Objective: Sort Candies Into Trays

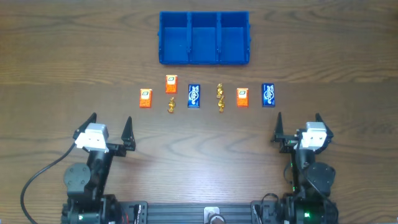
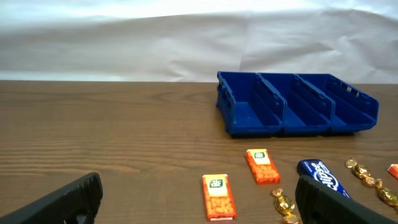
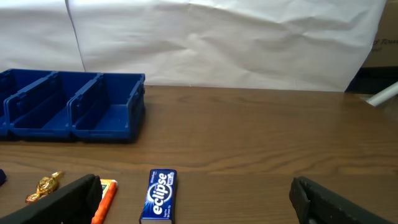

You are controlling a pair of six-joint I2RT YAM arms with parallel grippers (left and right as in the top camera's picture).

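A blue tray (image 1: pixel 204 55) with three compartments stands at the far middle of the table; nothing shows inside it. In front of it lie three orange candy boxes (image 1: pixel 145 98) (image 1: pixel 171 84) (image 1: pixel 242 96), two blue packs (image 1: pixel 194 95) (image 1: pixel 268 94) and three gold-wrapped candies (image 1: pixel 171 104) (image 1: pixel 219 91) (image 1: pixel 220 106). My left gripper (image 1: pixel 111 119) is open near the front left, short of the candies. My right gripper (image 1: pixel 298 118) is open at the front right. From the left wrist, the tray (image 2: pixel 249 127), an orange box (image 2: pixel 219 198) and a blue pack (image 2: pixel 320 177) lie ahead of the left gripper (image 2: pixel 199 185). Ahead of the right gripper (image 3: pixel 196 185) lies a blue pack (image 3: pixel 158 195).
The wooden table (image 1: pixel 62 50) has free room left and right of the tray and between the candies and the grippers. A white backdrop (image 3: pixel 217 43) hangs behind the table's far edge. A black cable (image 1: pixel 37 180) loops beside the left arm's base.
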